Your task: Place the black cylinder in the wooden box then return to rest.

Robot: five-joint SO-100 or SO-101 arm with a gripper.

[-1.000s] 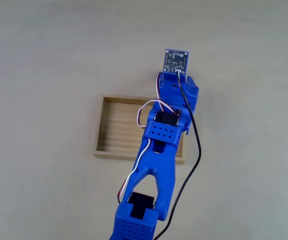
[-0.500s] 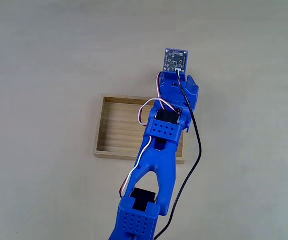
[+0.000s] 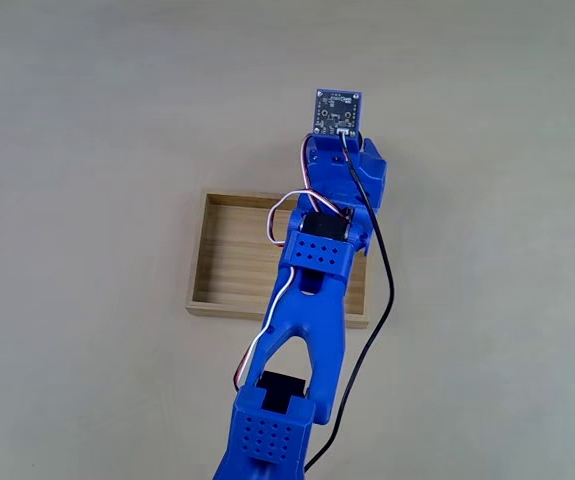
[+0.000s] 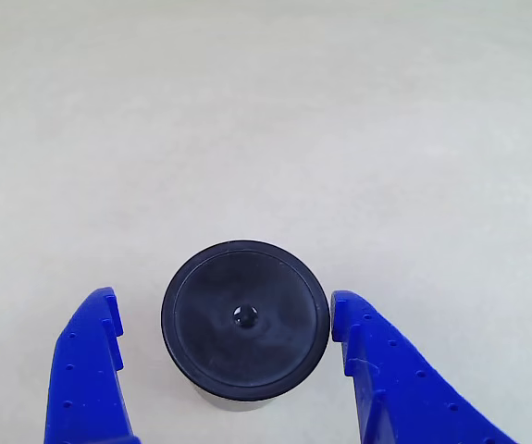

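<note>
In the other view the black cylinder (image 4: 245, 322) stands upright on the pale table, seen from straight above. My gripper (image 4: 224, 298) is open around it. The left blue finger (image 4: 90, 370) stands a small gap away from it, and the right finger (image 4: 386, 379) sits close to its rim. In the fixed view the wooden box (image 3: 235, 258) lies on the table with nothing showing on its visible floor. The blue arm (image 3: 312, 270) reaches over the box's right part to a spot just beyond its far right corner. There the wrist hides the cylinder and the fingers.
A small camera board (image 3: 336, 112) tops the wrist in the fixed view, and a black cable (image 3: 387, 290) trails down the arm's right side. Bare beige table (image 3: 87, 120) surrounds the box on all sides.
The wrist and its camera board have shifted slightly left and farther up in the fixed view. The box has not moved.
</note>
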